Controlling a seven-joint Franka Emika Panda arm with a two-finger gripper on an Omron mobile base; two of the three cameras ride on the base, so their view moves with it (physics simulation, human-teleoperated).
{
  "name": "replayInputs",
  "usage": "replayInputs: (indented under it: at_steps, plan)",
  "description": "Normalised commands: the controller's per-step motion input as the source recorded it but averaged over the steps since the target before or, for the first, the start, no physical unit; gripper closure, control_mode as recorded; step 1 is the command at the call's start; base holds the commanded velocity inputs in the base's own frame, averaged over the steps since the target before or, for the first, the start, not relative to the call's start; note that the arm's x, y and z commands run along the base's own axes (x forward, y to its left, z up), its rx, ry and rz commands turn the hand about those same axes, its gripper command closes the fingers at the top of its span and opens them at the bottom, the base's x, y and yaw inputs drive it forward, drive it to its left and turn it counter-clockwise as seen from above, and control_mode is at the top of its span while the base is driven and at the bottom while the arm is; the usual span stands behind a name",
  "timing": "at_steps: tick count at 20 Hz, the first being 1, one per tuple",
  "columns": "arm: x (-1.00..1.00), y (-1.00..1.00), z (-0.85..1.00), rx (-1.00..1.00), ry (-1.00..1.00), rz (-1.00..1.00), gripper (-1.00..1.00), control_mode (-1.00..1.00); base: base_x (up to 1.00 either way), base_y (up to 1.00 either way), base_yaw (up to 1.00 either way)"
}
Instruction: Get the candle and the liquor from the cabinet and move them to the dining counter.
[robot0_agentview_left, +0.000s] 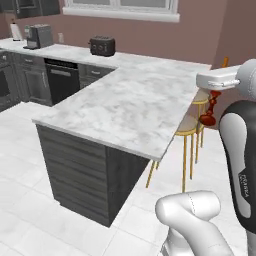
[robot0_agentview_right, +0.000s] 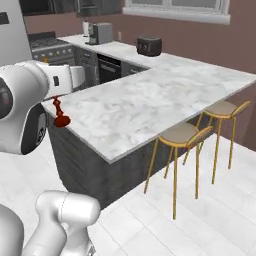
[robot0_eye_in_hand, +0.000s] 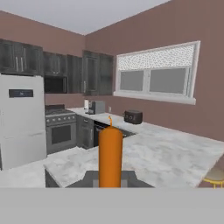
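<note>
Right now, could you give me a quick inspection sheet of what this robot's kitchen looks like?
Surface: dining counter, white marble, two stools beside it.
Job's things: candle, orange, upright in the gripper, dark red holder below, off the counter's near edge; liquor nothing seen.
Clutter: toaster and coffee machine on the back worktop.
Grippers: shut on the candle.
Cables: nothing seen.
Surroundings: fridge, stove, wall cabinets, window.

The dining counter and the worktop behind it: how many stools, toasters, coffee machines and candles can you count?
Stools: 2
Toaster: 1
Coffee machine: 1
Candle, held in the gripper: 1
Total: 5
</note>
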Motion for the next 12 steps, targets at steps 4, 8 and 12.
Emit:
replayInputs:
  at_steps: [4, 8, 12]
  plan:
    - [0.0, 0.0, 0.0, 0.0, 0.0, 0.0, 1.0, 1.0, 0.04, -1.0, 0.56]
    - [0.0, 0.0, 0.0, 0.0, 0.0, 0.0, 1.0, 1.0, 0.0, -1.0, 0.56]
    - [0.0, 0.0, 0.0, 0.0, 0.0, 0.0, 1.0, 1.0, 0.0, -1.0, 0.56]
